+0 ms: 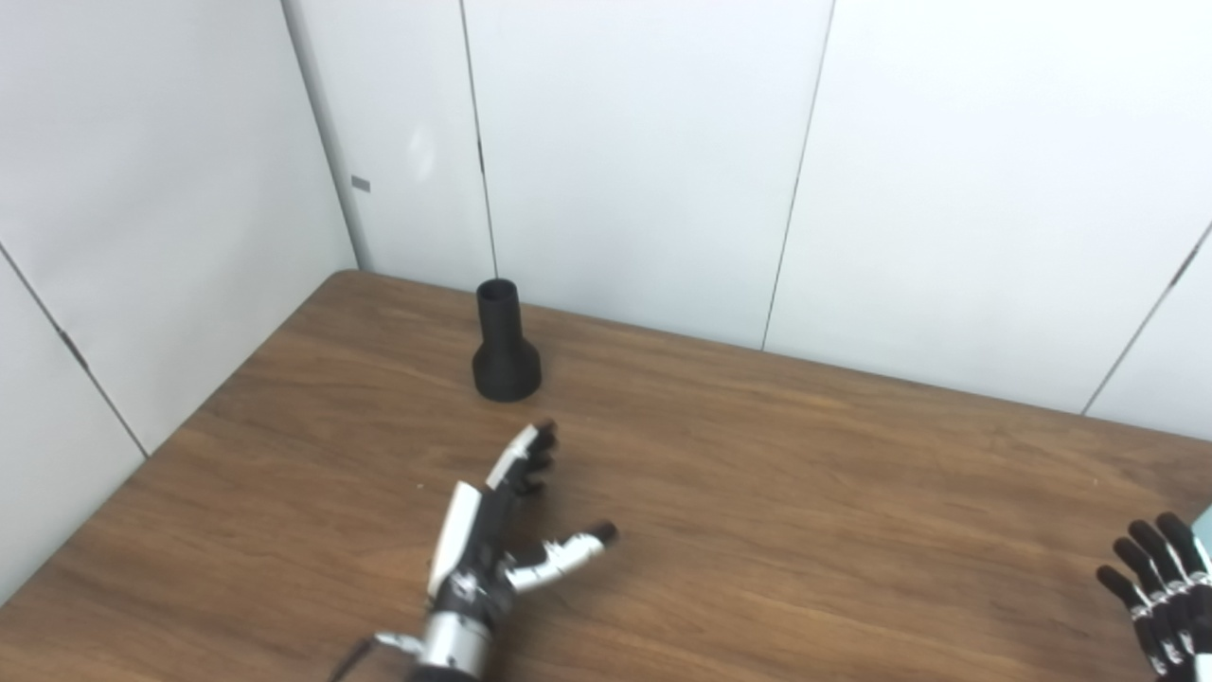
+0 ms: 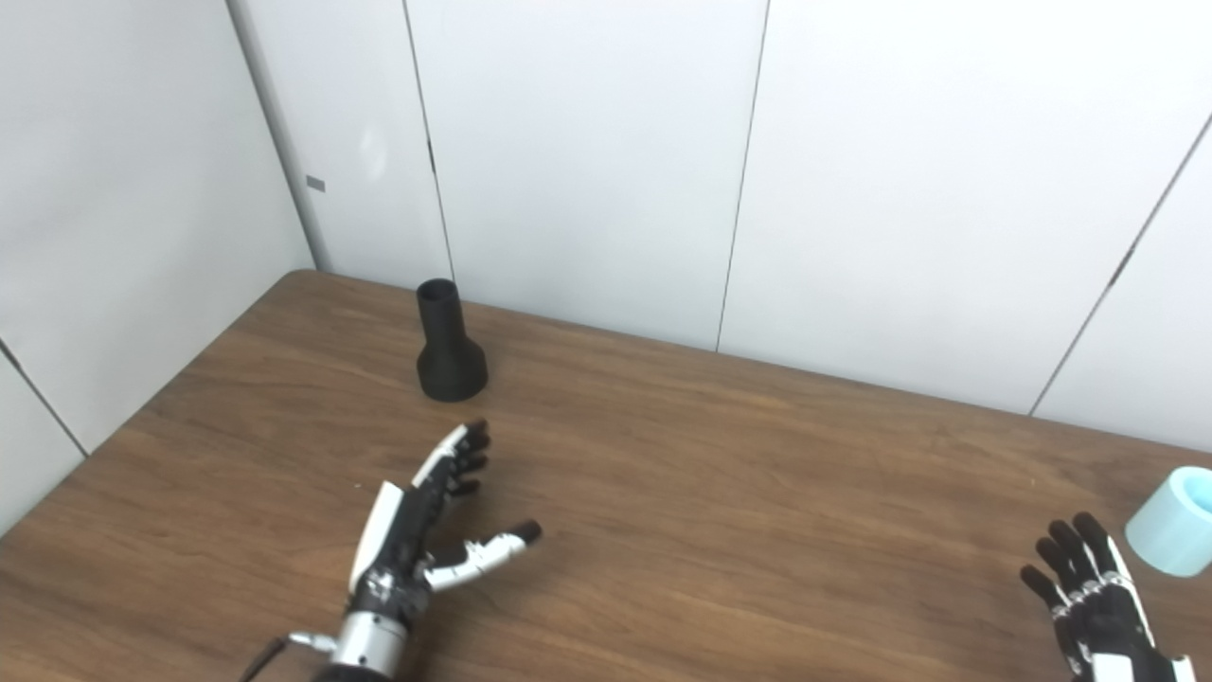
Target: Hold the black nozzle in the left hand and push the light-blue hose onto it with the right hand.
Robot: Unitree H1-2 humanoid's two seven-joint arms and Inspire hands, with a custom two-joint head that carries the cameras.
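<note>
Ideally the spread, empty left robot hand [image 1: 502, 530] wraps the upright black nozzle's [image 1: 505, 343] narrow neck at upper left; the right robot hand [image 2: 1094, 597], fingers apart, takes the light-blue hose [image 2: 1174, 521].

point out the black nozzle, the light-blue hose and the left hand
black nozzle [image 2: 451, 349], right eye view, on its flared lower body
light-blue hose [image 2: 1174, 523], right eye view, on its side wall
left hand [image 2: 409, 530], right eye view, on the palm

The black nozzle [image 2: 451, 346] stands upright on its flared base, narrow open neck upward, at about 10 o'clock on the table. The light-blue hose [image 2: 1174, 520], a short pale cylinder partly cut off by the picture edge, sits at about 4 o'clock, well apart from it.
</note>
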